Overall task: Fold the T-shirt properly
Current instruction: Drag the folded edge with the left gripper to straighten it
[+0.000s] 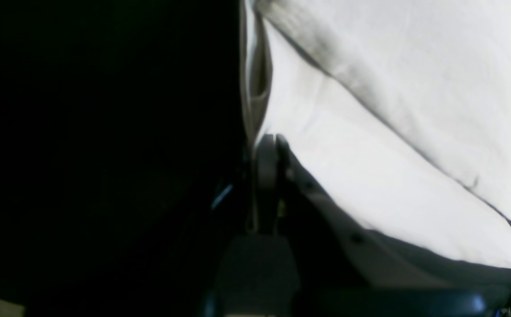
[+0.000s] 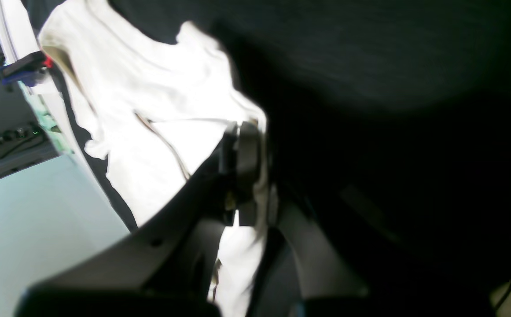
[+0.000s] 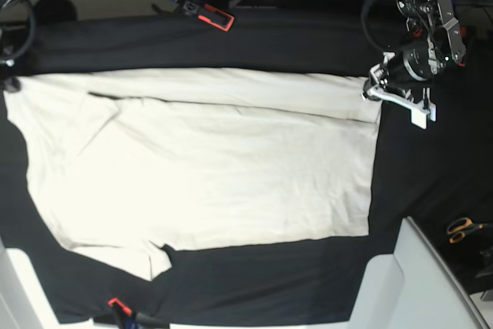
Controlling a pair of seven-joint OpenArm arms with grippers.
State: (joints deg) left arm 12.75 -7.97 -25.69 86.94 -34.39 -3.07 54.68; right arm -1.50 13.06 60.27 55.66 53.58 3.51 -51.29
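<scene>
Looking through the left wrist camera, we see the left pincer [image 1: 267,145] with its 2 fingers pressed together on an edge of the T-shirt [image 1: 391,132]. The cream cloth fans out ahead of it and to its right, with a long fold line running diagonally away; to its left there is only the black tablecloth [image 1: 105,154].

In the right wrist view, the right pincer [image 2: 241,132] is likewise clamped on the T-shirt [image 2: 149,110], a strip of cloth trapped between the 2 fingers and trailing down toward the camera. The rest of the garment bunches ahead and to the left of the fingers, and the tablecloth [image 2: 391,88] lies to their right. This picture is blurred, so we can only say the held part is probably near a seam or hem.

From the base camera, the T-shirt [image 3: 208,167] lies spread broadly over the tablecloth [image 3: 308,44], with a narrow band folded over along its far edge. The left pincer [image 3: 373,87] sits at the shirt's far corner on the picture's right, the cloth stretching away from it. The right pincer is at the picture's left edge, and we can hardly make it out there. A pair of scissors [image 3: 464,228] lies well apart from the shirt, on the near side of the left pincer.
</scene>
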